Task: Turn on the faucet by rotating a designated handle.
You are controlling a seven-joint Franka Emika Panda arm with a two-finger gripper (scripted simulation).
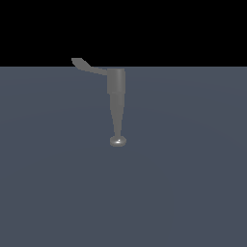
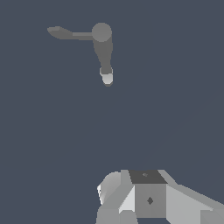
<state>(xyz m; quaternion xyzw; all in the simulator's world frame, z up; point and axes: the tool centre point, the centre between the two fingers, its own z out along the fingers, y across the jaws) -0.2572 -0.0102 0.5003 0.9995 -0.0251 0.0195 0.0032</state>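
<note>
The faucet [image 1: 116, 99] stands on the grey table [image 1: 193, 193], its cylindrical body tapering to a thin stem that ends in a shiny disc. The handle [image 1: 88, 66] projects sideways from the top of the body toward the exterior view's left, its long axis roughly level and ending in a flared tip.

The arm does not appear in the exterior view. In the wrist view only part of the end effector [image 2: 144, 199] shows at the frame edge; its fingertips are cut off, so I cannot tell whether they are spread or pressed together. The faucet [image 2: 104, 50] and handle [image 2: 70, 33] lie well apart from it, with bare table [image 2: 52, 140] between.

Judgement: the approach is not yet made. The coming move depends on reaching the handle's flared tip, farthest from the body.
</note>
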